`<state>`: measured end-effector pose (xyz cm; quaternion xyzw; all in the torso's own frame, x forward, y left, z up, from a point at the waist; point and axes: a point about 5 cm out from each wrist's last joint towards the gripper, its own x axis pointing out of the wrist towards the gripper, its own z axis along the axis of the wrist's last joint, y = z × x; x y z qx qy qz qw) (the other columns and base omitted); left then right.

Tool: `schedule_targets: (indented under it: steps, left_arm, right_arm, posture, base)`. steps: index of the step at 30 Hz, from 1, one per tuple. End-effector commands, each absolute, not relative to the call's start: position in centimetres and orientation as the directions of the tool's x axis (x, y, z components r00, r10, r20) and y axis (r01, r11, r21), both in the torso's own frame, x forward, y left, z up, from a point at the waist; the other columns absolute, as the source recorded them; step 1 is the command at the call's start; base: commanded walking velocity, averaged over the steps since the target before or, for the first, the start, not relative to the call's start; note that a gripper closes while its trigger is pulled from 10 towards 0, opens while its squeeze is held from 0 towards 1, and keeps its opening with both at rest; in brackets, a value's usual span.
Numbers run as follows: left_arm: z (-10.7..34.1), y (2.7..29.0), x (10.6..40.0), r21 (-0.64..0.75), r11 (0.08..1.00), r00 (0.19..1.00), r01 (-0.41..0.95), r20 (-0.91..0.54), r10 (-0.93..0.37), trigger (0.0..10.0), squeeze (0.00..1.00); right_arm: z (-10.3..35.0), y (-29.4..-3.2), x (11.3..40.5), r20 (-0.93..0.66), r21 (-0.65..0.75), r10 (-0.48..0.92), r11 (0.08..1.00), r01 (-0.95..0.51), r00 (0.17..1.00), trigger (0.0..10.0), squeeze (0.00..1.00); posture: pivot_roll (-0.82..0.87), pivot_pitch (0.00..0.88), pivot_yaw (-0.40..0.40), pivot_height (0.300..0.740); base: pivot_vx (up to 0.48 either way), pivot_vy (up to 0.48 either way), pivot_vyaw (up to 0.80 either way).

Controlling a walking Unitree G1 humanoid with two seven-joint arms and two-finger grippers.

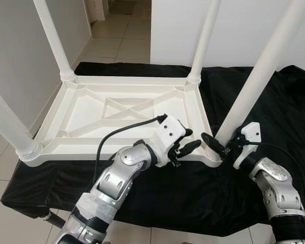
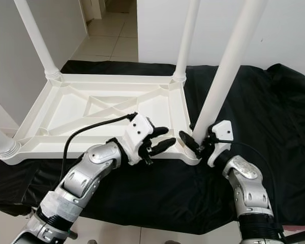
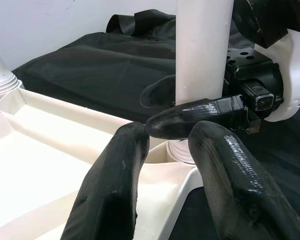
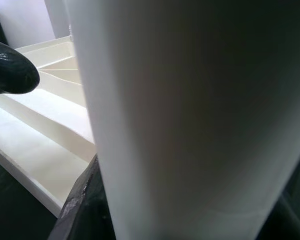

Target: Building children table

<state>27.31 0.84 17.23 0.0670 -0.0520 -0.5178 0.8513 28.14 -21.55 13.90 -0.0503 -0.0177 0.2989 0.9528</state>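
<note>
A white children's table (image 1: 91, 117) lies upside down on a black cloth (image 1: 193, 193), its legs pointing up. My right gripper (image 1: 221, 144) is shut on the near right leg (image 1: 259, 71) just above its socket at the table's near right corner. In the right wrist view that leg (image 4: 190, 120) is very close. My left gripper (image 1: 190, 141) hovers open over the table's near rim, just left of that leg, holding nothing. In the left wrist view its fingers (image 3: 115, 185) point at the leg (image 3: 202, 50) and at one finger of the right gripper (image 3: 190, 117).
The other legs stand at the far left (image 1: 53, 40), far right (image 1: 206, 40) and near left (image 1: 7, 127) corners. The cloth covers a low surface with tiled floor (image 1: 5, 157) around it. A grey wall is on the left, a white wall behind, and a doorway (image 1: 117, 20) at the back.
</note>
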Motion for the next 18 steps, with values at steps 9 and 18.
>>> schedule_targets:
  steps: [9, 18]
  left_arm:
    - [16.6, 1.5, 27.4, 0.146, 0.481, 0.486, 0.865, -0.003, -0.874, 10.0, 0.0]
    - [16.2, 1.9, 28.1, 0.169, 0.544, 0.555, 0.822, -0.025, -0.832, 10.0, 0.0]
  right_arm:
    - [12.5, -20.3, 27.1, -0.008, -0.036, 0.488, 0.872, -0.488, 0.873, 10.0, 0.0]
    - [11.6, -18.6, 26.9, -0.03, 0.012, 0.156, 0.988, -0.155, 0.987, 10.0, 0.0]
  posture:
    - [-0.11, 0.0, 0.016, 0.74]
    - [-0.1, 0.0, 0.017, 0.74]
  base:
    - [0.0, 0.0, 0.0]
    - [0.0, 0.0, 0.0]
